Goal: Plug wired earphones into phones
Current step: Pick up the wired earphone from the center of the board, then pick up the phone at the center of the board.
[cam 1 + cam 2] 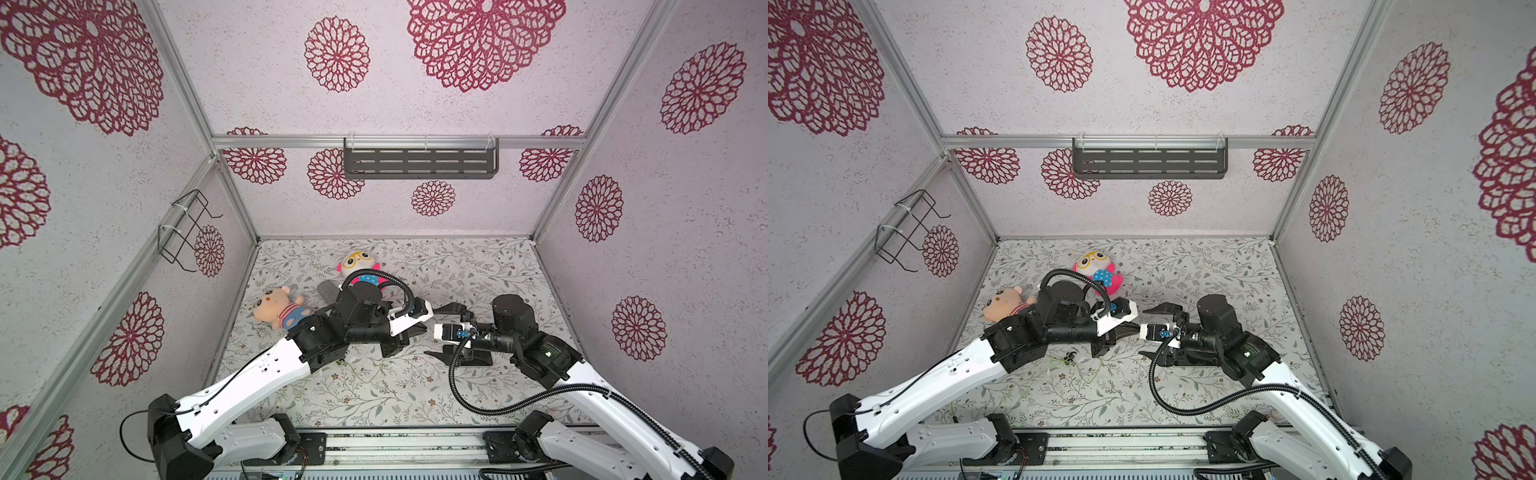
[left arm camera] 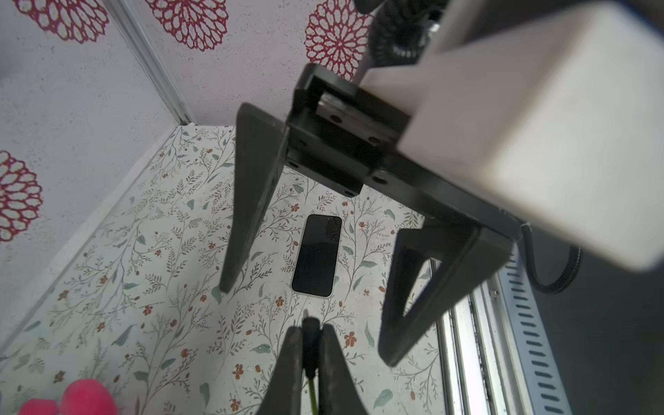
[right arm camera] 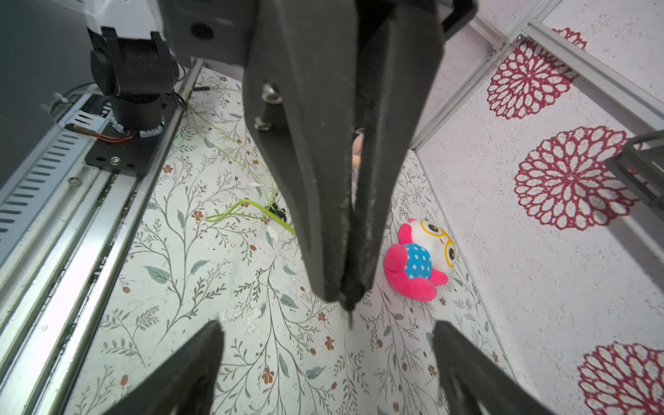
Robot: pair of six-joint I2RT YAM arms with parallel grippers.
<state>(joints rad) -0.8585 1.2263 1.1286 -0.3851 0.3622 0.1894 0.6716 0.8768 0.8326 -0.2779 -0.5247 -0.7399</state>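
The white floral-patterned bench [image 1: 478, 270] is reached over by both arms, whose tools face each other near its middle. The black left tool [image 2: 310, 327] is pressed together on the tiny dark plug [image 2: 310, 337]. The black right tool [image 3: 328, 325] is spread wide and holds nothing. The flat glossy black rectangular smartphone [image 2: 318, 255] lies screen-up on the bench beyond the plug and is touched by neither tool. The thin pale yellow-green earphone cable [image 3: 233, 212] trails slack over the bench to the small black-and-white earbuds [image 3: 277, 210]. The plug is held clear of the bench, its pin protruding past the fingertips.

The step in hand is judged to be the carrying of the plug to the smartphone; insertion is not yet done. Next, the pin must be lined up with a port that is not visible, and the smartphone will likely need bracing by the right tool.

The smartphone is plainly shown only in the left wrist view; in both top views it possibly lies under the dark right arm, but it cannot be told apart. The slack cable is best shown in the right wrist view.
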